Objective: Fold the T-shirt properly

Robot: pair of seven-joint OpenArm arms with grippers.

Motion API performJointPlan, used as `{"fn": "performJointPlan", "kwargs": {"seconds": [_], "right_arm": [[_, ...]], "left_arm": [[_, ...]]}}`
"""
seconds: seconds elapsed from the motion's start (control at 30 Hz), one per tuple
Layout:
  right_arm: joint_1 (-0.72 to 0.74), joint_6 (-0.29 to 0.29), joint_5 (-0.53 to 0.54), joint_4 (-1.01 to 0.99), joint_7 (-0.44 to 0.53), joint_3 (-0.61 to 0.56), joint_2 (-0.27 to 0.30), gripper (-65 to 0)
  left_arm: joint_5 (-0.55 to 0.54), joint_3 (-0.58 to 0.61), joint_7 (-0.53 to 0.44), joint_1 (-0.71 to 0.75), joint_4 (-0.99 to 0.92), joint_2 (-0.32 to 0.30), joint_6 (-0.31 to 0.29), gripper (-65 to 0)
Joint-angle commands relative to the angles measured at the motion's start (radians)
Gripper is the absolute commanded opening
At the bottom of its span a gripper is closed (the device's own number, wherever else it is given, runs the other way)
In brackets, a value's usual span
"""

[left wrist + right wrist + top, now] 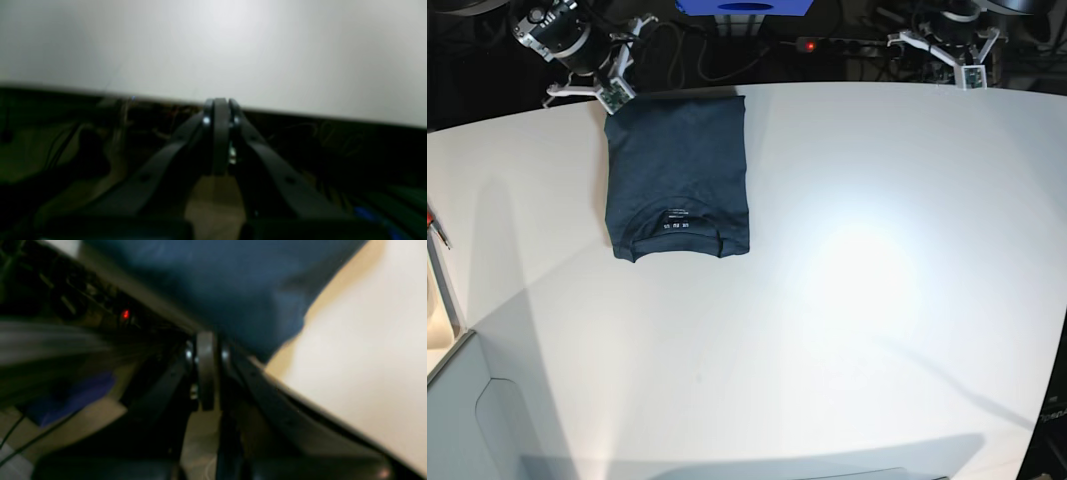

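Both grippers are moving at the far table edge with jaws pressed together and nothing between them. Right gripper (612, 85) is moving just off the far edge of the table (847, 300); the shirt (677, 175) is lying directly ahead of it, its far hem nearly under the fingertips but not touching them, as far as the wrist view shows. Left gripper (962, 60) is moving well apart from the shirt, facing only bare table.

Shirt is lying as a compact, nearly square rectangle, sleeves tucked in, collar and white label (673, 224) pointing away from the right gripper. That shape suggests the side folds are done; a final fold of hem toward collar may be done too.

Judging from posture: both arms are moving clear, probably so the cloth lies undisturbed. Wrist views are blurred; fine contact is uncertain.
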Motion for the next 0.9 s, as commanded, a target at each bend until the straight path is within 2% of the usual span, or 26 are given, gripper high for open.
{"fn": "performJointPlan", "kwargs": {"seconds": [0.0, 0.07, 0.2, 0.37, 0.47, 0.57, 0.7, 0.77, 0.87], "right_arm": [[-0.027, 0.000, 0.007, 0.018, 0.010, 0.019, 0.003, -65.0], [-0.069, 0.000, 0.007, 0.018, 0.008, 0.040, 0.003, -65.0], [-0.147, 0.000, 0.007, 0.013, 0.008, 0.052, 0.003, -65.0], [-0.159, 0.000, 0.007, -0.129, 0.008, 0.045, 0.003, -65.0], [-0.112, 0.000, 0.007, -0.281, 0.008, 0.045, 0.004, -65.0], [-0.055, 0.000, 0.005, -0.439, 0.013, 0.046, 0.030, -65.0], [0.031, 0.000, 0.005, -0.646, 0.019, 0.046, 0.040, -65.0], [0.065, 0.000, 0.005, -0.742, 0.021, 0.026, 0.055, -65.0], [0.114, 0.000, 0.004, -0.895, 0.077, -0.035, 0.081, -65.0]], "left_arm": [[-0.006, -0.015, -0.010, 0.037, 0.017, 0.010, 0.004, -65.0], [-0.006, -0.021, -0.007, 0.073, 0.014, 0.036, 0.004, -65.0], [-0.006, -0.018, -0.007, 0.126, -0.022, 0.045, 0.004, -65.0], [-0.005, 0.031, -0.013, 0.105, -0.203, 0.045, 0.004, -65.0], [-0.003, 0.094, -0.015, 0.068, -0.361, 0.008, 0.004, -65.0], [-0.003, 0.154, -0.016, 0.004, -0.549, -0.021, 0.004, -65.0], [-0.005, 0.183, -0.018, -0.115, -0.796, -0.070, 0.004, -65.0], [-0.005, 0.182, -0.050, -0.165, -0.912, -0.077, 0.004, -65.0], [0.003, 0.188, -0.203, -0.230, -1.106, -0.102, 0.005, -65.0]]}}
